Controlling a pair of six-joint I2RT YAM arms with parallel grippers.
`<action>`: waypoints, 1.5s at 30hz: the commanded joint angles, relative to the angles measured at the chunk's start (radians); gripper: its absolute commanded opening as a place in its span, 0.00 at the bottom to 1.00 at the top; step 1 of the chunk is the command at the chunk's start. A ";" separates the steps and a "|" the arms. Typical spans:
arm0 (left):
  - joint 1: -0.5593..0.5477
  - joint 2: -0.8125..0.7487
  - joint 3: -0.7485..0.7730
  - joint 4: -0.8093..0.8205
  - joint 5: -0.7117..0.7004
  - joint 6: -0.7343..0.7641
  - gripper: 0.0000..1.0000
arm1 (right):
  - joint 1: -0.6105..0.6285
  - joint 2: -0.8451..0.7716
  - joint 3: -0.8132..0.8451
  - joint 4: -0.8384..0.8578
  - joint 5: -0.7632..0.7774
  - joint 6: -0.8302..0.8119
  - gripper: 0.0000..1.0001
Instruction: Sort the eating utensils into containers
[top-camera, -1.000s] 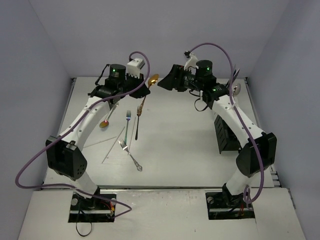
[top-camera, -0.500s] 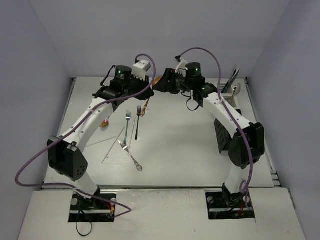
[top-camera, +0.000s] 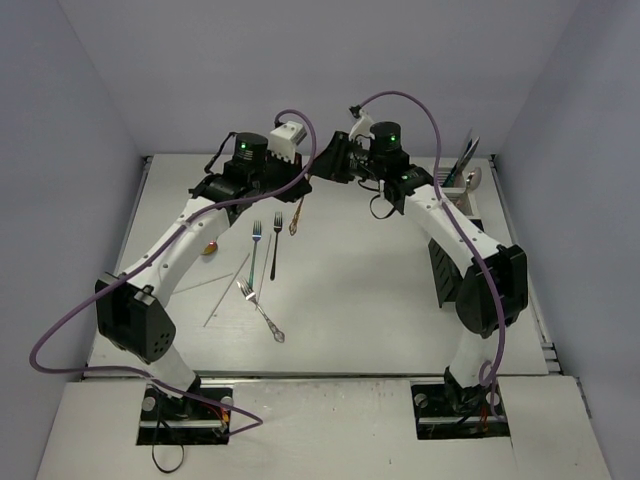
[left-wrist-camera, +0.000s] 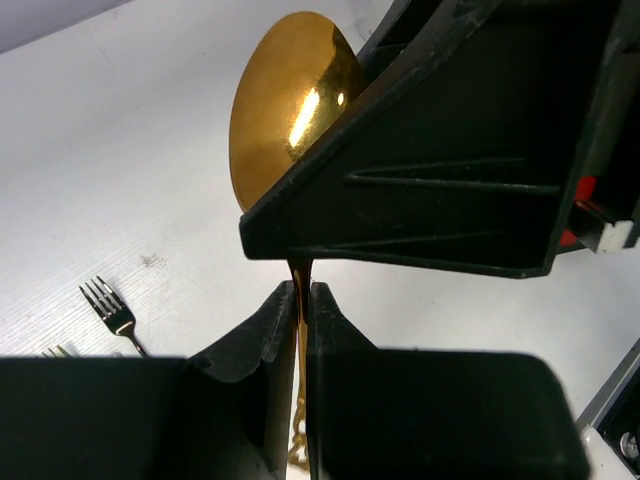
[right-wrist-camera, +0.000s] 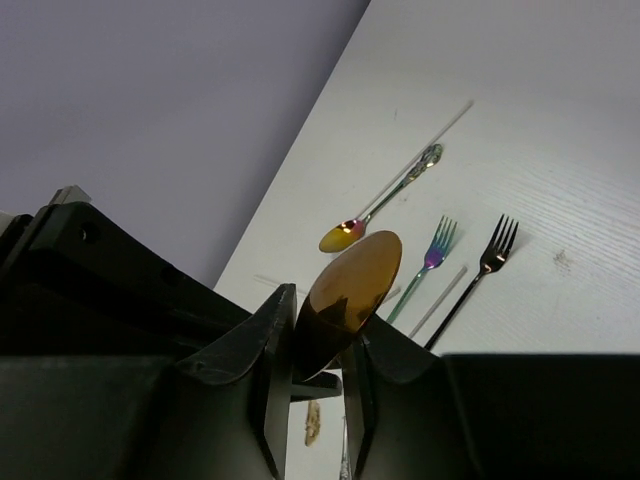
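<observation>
Pale lilac walls round a white table (top-camera: 380, 290). Up at the far middle, both claws met over a gold spoon (left-wrist-camera: 285, 110). Left claw (left-wrist-camera: 300, 310) pressed together on the thin handle, bowl upward, handle end hanging free above the table. Right claw (right-wrist-camera: 320, 330) closed snugly on the bowl, one finger against each side.

Blocking most of the left wrist view: the right claw's black body. From above, bowl hidden between the two claws, only the handle showing.

Lying loose on the table nearer the bases: teal-handled fork (top-camera: 255, 245), dark fork (top-camera: 275, 238), silver fork (top-camera: 260, 310), two thin pale sticks (top-camera: 228, 290), and a rainbow-tinted spoon (right-wrist-camera: 385, 205) half tucked under the left arm. Over at the right edge, black container (top-camera: 445, 270), and behind it white container (top-camera: 462, 200) with blue knife (top-camera: 468, 158) and silver spoon (top-camera: 475, 178) standing up from it.

Compared with a second ago: right claw shifted slightly across from close by to touching the spoon, fingers drawn in from wide. Gold spoon carried slightly rightward. Table cutlery unmoved.
</observation>
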 joint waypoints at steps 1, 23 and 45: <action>-0.012 -0.056 0.048 0.072 0.013 0.022 0.00 | 0.019 -0.011 0.022 0.110 -0.042 0.013 0.10; 0.079 -0.221 -0.110 -0.019 0.016 0.099 0.81 | -0.676 -0.197 0.048 0.106 -0.283 0.047 0.00; 0.190 -0.188 -0.180 -0.015 -0.056 0.134 0.82 | -0.916 -0.128 -0.105 0.071 -0.190 -0.188 0.00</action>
